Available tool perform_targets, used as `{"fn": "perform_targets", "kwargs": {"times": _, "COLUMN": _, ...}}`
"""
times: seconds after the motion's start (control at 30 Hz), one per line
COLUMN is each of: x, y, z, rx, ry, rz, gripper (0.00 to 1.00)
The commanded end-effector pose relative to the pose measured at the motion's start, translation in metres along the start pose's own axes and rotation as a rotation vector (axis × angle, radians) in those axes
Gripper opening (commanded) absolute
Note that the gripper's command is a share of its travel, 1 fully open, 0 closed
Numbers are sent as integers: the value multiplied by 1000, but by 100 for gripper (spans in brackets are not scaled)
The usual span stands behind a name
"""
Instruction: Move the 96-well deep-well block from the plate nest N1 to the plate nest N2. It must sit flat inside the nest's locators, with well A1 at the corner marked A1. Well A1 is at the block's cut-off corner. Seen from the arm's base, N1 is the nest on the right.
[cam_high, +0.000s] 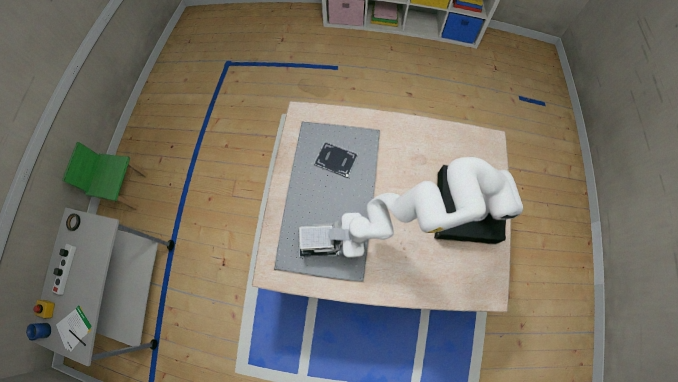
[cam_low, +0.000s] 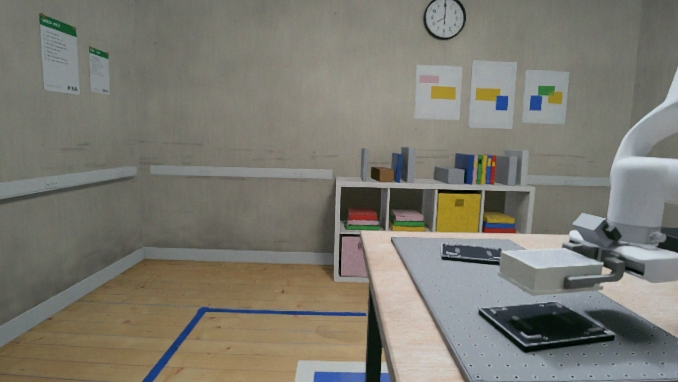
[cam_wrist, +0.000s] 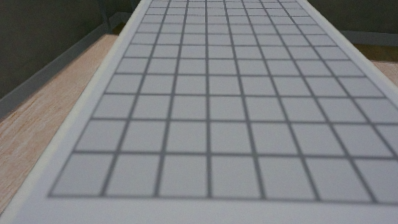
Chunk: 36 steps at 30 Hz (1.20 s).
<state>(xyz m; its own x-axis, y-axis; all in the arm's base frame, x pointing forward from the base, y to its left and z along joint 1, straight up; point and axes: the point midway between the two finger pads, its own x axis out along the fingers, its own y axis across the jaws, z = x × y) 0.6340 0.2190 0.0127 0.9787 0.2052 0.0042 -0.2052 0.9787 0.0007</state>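
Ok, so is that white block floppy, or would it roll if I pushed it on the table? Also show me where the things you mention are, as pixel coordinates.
The white block (cam_high: 314, 237) (cam_low: 547, 270) (cam_wrist: 207, 107) looks stiff: it hangs level out of the tool (cam_high: 327, 240) (cam_low: 575, 269) without sagging. It probably wouldn't roll, because its sides are flat. It's wide and low, so I'd expect sliding before tipping.

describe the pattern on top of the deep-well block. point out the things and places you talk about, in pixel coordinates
Grey grid lines on white (cam_wrist: 207, 110), clearest in the wrist view.
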Motion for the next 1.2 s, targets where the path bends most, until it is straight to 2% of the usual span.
{"fn": "perform_targets", "kwargs": {"times": 0.0, "x": 2, "y": 0, "z": -7, "rx": 3, "ry": -4, "rz": 0, "gripper": 0}}
{"fn": "perform_targets", "kwargs": {"times": 0.87, "x": 2, "y": 0, "z": -47, "rx": 3, "ry": -4, "rz": 0, "gripper": 0}}
{"fn": "perform_targets", "kwargs": {"times": 1.17, "x": 2, "y": 0, "z": -52, "rx": 3, "ry": -4, "rz": 0, "gripper": 0}}
